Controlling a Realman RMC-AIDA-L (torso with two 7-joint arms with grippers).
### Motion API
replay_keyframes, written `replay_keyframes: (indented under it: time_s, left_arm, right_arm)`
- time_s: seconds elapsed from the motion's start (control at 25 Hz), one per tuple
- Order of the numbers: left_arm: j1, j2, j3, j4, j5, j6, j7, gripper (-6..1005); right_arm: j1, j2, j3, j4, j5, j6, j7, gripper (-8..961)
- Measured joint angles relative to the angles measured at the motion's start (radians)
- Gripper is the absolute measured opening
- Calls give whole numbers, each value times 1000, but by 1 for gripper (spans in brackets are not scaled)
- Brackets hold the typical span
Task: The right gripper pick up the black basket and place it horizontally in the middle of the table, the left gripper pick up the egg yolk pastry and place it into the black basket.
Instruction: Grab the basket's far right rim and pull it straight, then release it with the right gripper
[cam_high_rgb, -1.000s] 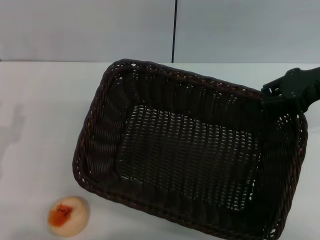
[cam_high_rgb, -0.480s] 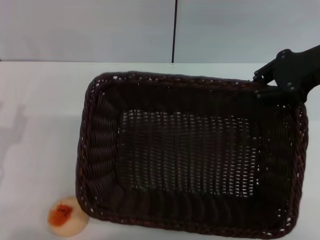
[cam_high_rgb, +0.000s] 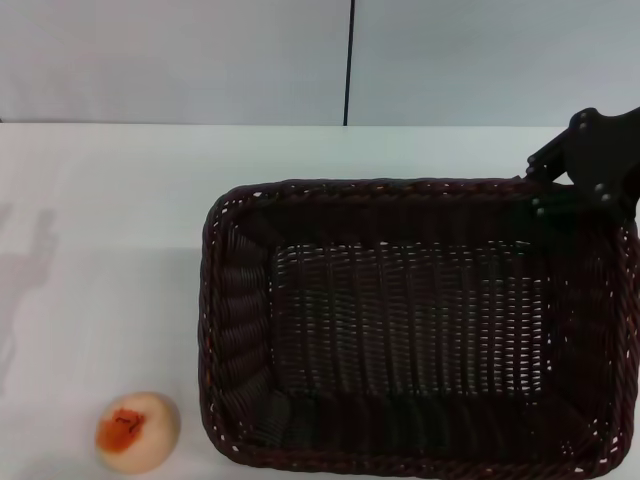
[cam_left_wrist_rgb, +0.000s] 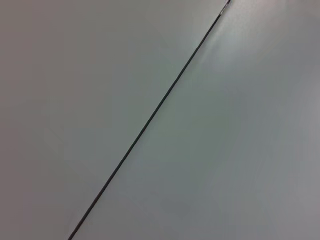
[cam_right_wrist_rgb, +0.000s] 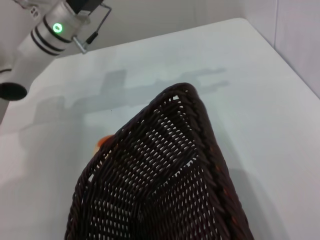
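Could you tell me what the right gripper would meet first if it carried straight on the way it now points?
Most likely the black basket itself: the right gripper sits at its far right corner, pointing down and toward the robot's left onto the braided rim. Depth is unclear, so whether it already touches cannot be confirmed.

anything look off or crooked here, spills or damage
Nothing stands out. The black basket sits level with its long side across the table, empty and undamaged. The right pincer is at its far right corner. The egg yolk pastry lies whole on the table, left of the basket.
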Motion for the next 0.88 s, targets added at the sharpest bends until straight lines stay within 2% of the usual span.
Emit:
replay_keyframes:
  time_s: [0.44, 0.88]
  left_arm:
    - [-21, 3, 3, 0, 0, -7, -75, 629]
    - [-21, 1, 43, 0, 1, 1, -118, 627]
  right_arm:
    - [-24, 32, 12, -3, -10, 33, -122, 194]
    - [-36, 50, 39, -11, 34, 148, -205, 283]
